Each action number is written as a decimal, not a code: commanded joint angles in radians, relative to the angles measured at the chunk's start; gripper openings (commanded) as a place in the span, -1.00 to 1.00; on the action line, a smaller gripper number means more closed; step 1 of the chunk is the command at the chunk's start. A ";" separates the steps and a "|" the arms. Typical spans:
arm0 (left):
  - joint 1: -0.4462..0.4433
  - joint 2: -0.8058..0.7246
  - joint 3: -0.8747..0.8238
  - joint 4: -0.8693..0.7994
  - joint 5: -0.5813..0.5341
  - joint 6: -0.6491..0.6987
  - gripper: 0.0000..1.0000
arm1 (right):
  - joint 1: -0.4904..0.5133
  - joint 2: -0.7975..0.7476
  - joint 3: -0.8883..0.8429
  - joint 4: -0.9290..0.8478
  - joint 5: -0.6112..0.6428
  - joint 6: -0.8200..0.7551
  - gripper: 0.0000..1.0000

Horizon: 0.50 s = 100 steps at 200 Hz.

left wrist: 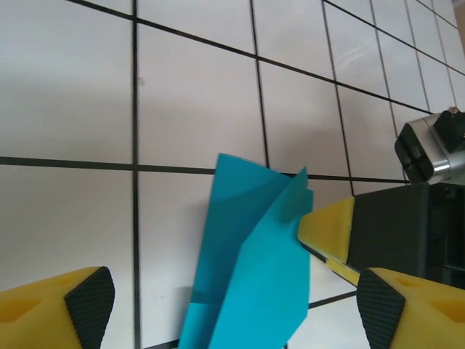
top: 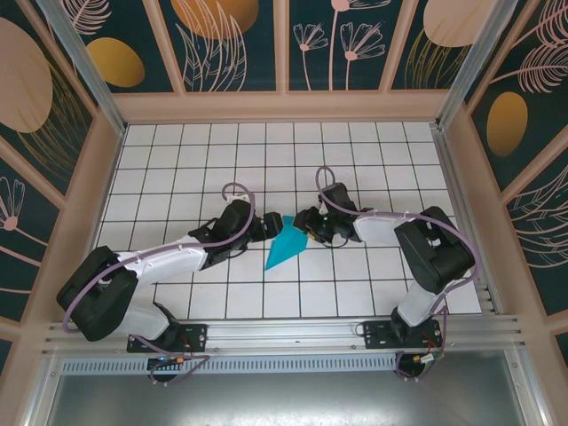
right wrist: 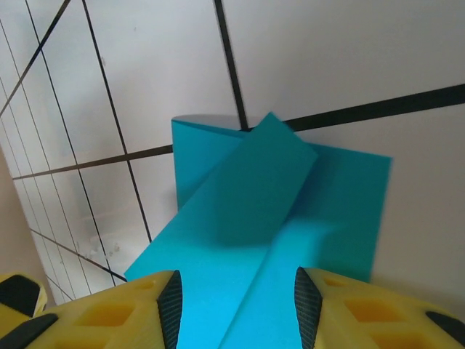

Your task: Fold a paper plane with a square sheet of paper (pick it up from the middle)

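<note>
**Paper between both sets of fingers, mid-bench**

Your left fingers [left wrist: 87,299] stand wide apart, one on each side of the paper [left wrist: 251,280], and neither pad touches it. Your right fingers [right wrist: 168,309] are part-way apart, with the teal sheet filling the gap between their pads; you cannot tell whether they pinch it. In the left wrist view, the yellow tip of one right finger sits against the paper's right edge, partly covering it. The paper is folded and creased, with layered flaps at the wide end and one crease running down its length. In the top view it narrows to a point aimed near-left, clear of both sets of fingers. It sits about midway across the white gridded bench [top: 373,151], between your two wrists, which stay apart over its wide end.
</note>
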<state>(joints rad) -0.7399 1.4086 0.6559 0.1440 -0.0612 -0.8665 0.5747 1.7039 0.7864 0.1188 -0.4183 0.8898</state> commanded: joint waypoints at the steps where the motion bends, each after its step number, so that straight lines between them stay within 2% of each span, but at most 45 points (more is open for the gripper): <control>1: 0.022 -0.016 -0.023 -0.013 0.011 -0.031 0.78 | 0.018 0.032 0.046 0.036 -0.017 0.024 -0.05; 67: 0.064 -0.012 -0.050 0.002 0.063 -0.053 0.83 | 0.034 0.055 0.042 0.110 -0.073 0.059 -0.14; 100: 0.071 -0.008 -0.050 0.005 0.073 -0.051 0.85 | 0.035 0.006 0.030 0.019 0.030 0.081 -0.13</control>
<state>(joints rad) -0.6785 1.4082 0.6167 0.1448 -0.0078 -0.9073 0.6025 1.7550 0.8154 0.1833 -0.4576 0.9401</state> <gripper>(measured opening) 0.922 0.430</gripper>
